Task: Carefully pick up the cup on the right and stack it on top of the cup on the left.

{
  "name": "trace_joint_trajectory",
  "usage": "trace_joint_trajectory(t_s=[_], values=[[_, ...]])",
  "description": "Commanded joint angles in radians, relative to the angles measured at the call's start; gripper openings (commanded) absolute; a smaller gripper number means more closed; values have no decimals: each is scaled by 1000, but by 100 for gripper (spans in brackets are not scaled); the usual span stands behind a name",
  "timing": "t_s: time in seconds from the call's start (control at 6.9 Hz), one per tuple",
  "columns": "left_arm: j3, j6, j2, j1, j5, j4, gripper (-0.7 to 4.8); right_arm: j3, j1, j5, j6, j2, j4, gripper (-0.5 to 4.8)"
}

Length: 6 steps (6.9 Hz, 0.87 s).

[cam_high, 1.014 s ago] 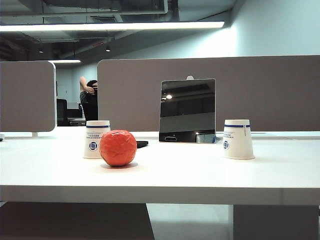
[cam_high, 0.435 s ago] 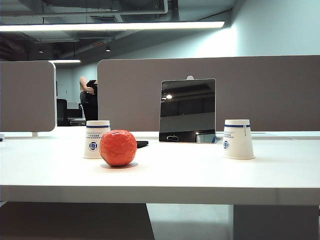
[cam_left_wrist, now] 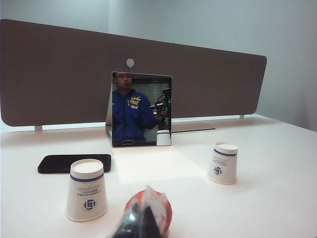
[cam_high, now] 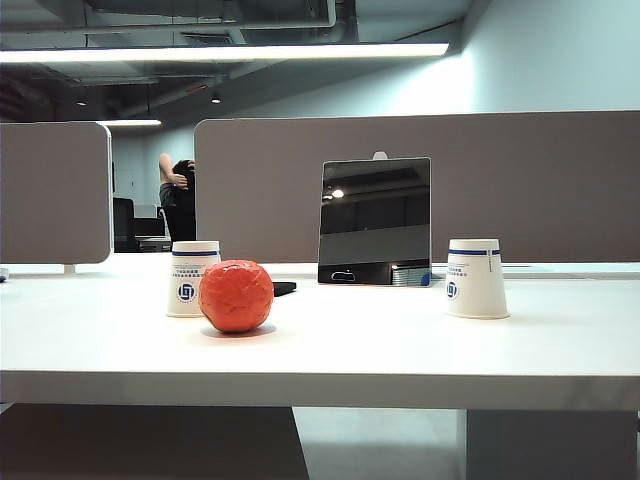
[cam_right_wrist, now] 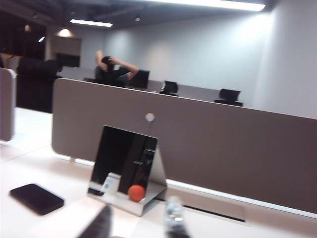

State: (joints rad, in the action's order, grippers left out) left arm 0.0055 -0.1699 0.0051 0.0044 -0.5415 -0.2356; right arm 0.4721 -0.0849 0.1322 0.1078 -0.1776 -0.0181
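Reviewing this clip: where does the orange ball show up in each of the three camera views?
Exterior view: orange ball on the table, just in front and right of the left cup.
Left wrist view: ball low in the picture, partly behind the left gripper.
Right wrist view: not seen directly, only as a reflection.
Shared landmark: the standing mirror.

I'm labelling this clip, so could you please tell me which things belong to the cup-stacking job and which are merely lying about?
Job:
- right paper cup
- left paper cup
- right gripper, away from both cups

Lying about:
- red ball
- standing mirror
- black phone
- left gripper, idle
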Motion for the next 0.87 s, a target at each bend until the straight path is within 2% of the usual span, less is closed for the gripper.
trace_joint_trajectory(t_s=[0.14,0.29,0.43,0.72,0.87], values=[[2,0,0,0,6,-7,-5,174,0,123,-3,-310,13,234],[2,0,0,0,6,-7,-5,182,-1,215,-3,-510,-111,236],[2,0,0,0,6,-7,-5,182,-1,241,-29,-610,-194,255],[2,0,0,0,7,-7,-5,182,-1,241,-74,-717,-256,308],[2,0,0,0,7,-7,-5,182,-1,241,-79,-784,-269,308]])
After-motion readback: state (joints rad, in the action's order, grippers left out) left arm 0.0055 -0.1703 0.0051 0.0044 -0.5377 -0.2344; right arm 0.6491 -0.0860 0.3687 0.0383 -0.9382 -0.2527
